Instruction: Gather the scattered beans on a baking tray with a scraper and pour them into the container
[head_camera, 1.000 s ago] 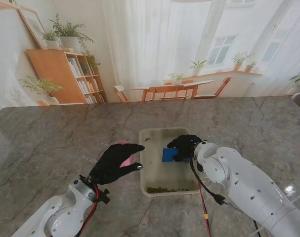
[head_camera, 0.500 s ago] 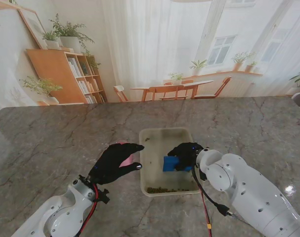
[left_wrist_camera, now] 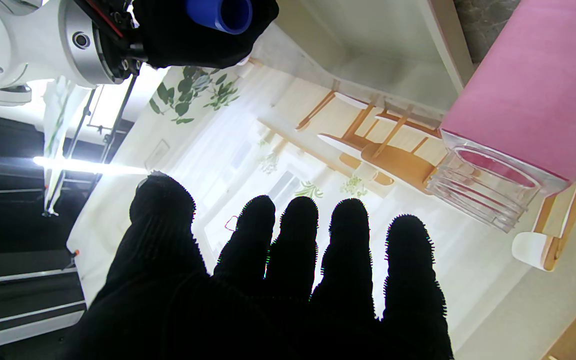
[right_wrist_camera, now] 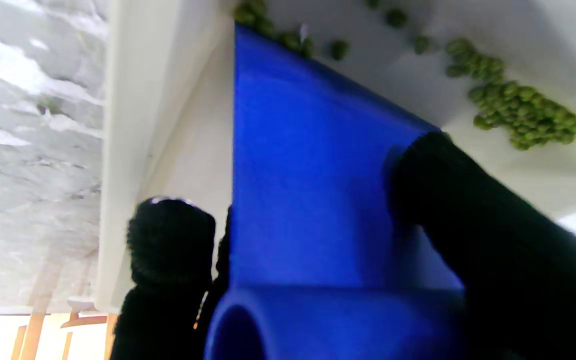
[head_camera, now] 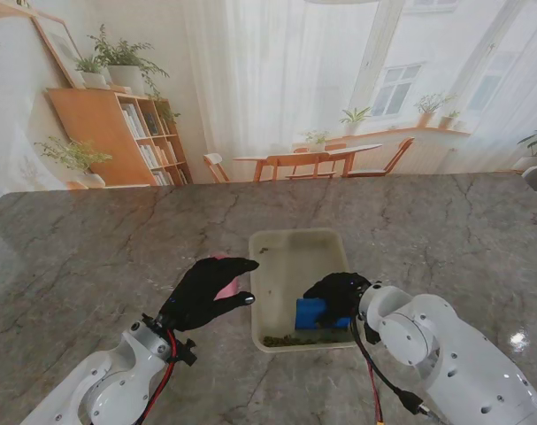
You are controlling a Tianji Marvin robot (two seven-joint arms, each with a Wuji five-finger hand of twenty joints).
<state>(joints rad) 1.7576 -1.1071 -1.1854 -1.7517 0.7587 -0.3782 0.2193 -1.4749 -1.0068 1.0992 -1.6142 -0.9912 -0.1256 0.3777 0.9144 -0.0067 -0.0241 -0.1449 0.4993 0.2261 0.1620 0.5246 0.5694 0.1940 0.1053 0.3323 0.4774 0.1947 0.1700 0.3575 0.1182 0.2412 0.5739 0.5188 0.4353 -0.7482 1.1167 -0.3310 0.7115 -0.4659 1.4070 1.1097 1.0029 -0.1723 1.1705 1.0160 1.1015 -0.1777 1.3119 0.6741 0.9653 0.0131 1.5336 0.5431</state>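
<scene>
1. so, quick rundown: the right hand (head_camera: pixel 337 294) has its fingers (right_wrist_camera: pixel 170 240) clamped on the blue scraper (head_camera: pixel 310 313), thumb on one face of the blade and the others on the back, up by the rolled handle.
2. the scraper sits inside the baking tray (head_camera: pixel 260 266), blade edge down toward the end nearer to me, almost at the beans (head_camera: pixel 295 339).
3. most beans are already in a strip along that near wall, with a thicker clump in one corner as the right wrist view shows it. a stray or two sits at the far end of the tray.
4. handling guess: the beans look small, hard and light, so they'll roll and skip if the blade lifts off the floor. keep the edge flat and go slow.
5. the scraper looks like stiff smooth plastic, probably a bit slippery in a knit glove. the hold near the handle seems right, since it leaves the whole edge free.
6. the tray looks thin, light and shallow with a lip. for pouring i'd take it by a long rim and tip toward the clump's corner.
7. the left hand (head_camera: pixel 206 289) hovers over the desk (head_camera: pixel 91 257) with fingers spread, holding nothing, right by the clear container (left_wrist_camera: pixel 488 187) with the pink block (head_camera: pixel 224 288) next to the tray's left side.
</scene>
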